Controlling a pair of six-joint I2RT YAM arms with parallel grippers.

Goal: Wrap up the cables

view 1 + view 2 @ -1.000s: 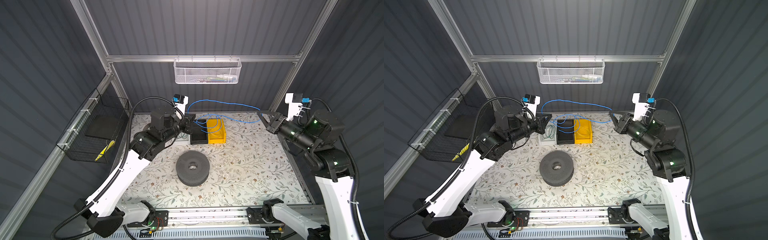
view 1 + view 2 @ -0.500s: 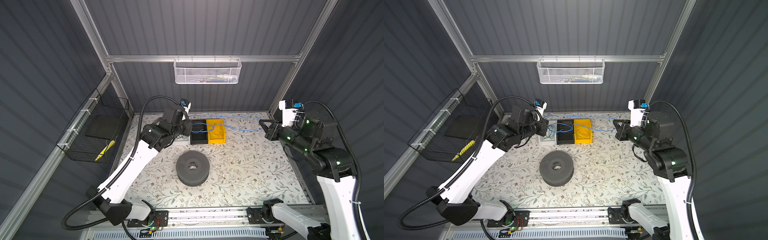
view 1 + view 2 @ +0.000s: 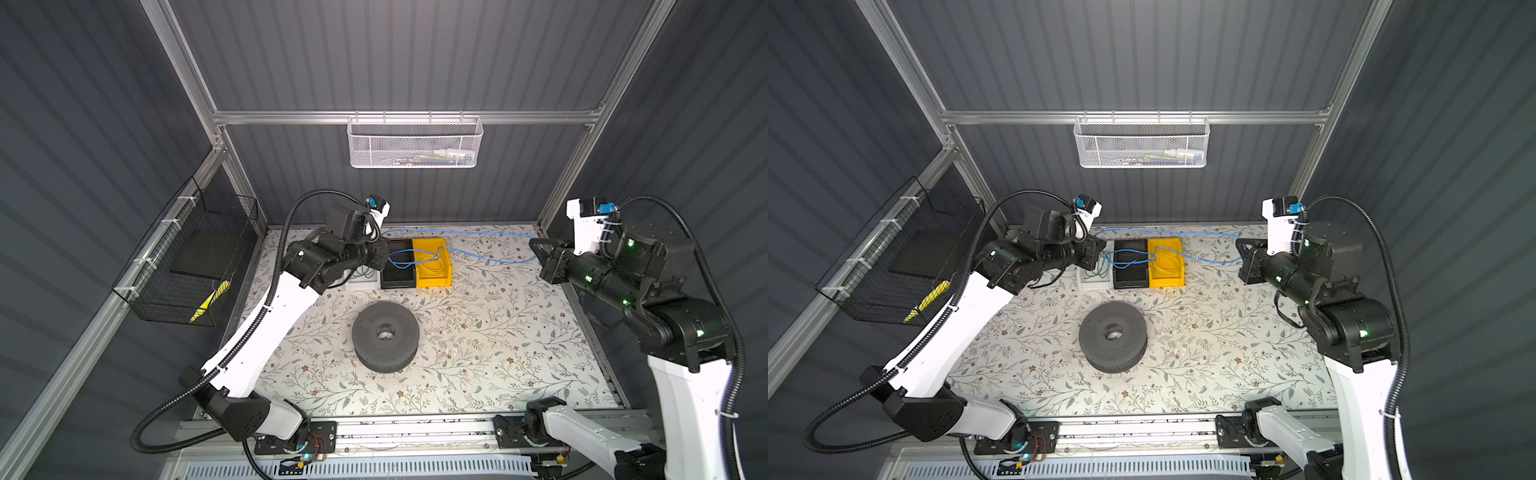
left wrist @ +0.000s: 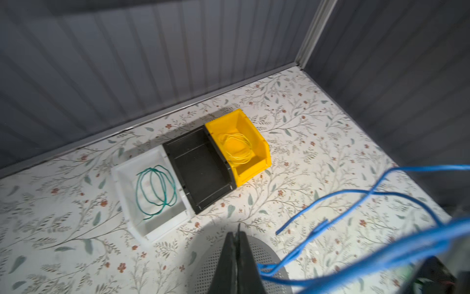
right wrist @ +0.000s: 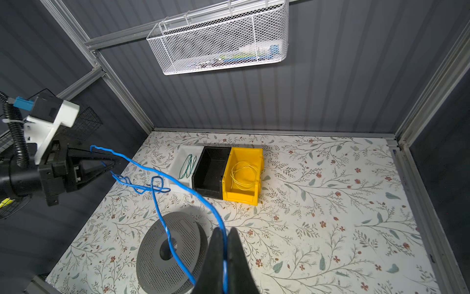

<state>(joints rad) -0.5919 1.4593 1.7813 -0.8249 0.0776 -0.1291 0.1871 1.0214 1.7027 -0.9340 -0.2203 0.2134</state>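
The thin bright-blue wire point(image 4: 381, 245) hangs in the air between the 2 arms, above the flower-patterned surface point(image 3: 478, 332) and the row of 3 white, black and yellow plastic bins point(image 3: 432, 280). The right gripper point(image 5: 225, 230) has its fingers pressed together, pinching the wire. The left gripper point(image 4: 237, 234) also has its fingers pressed together. The wire is pinched between them. It looks light, springy and slippery, so it is best held near an end, kept taut. No writing is readable.

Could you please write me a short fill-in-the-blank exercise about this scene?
The green wire lies coiled in the ___ bin. The bin between that one and the yellow bin is ___. The right gripper is shut on the ___ cable.
Missing words: white, black, blue.
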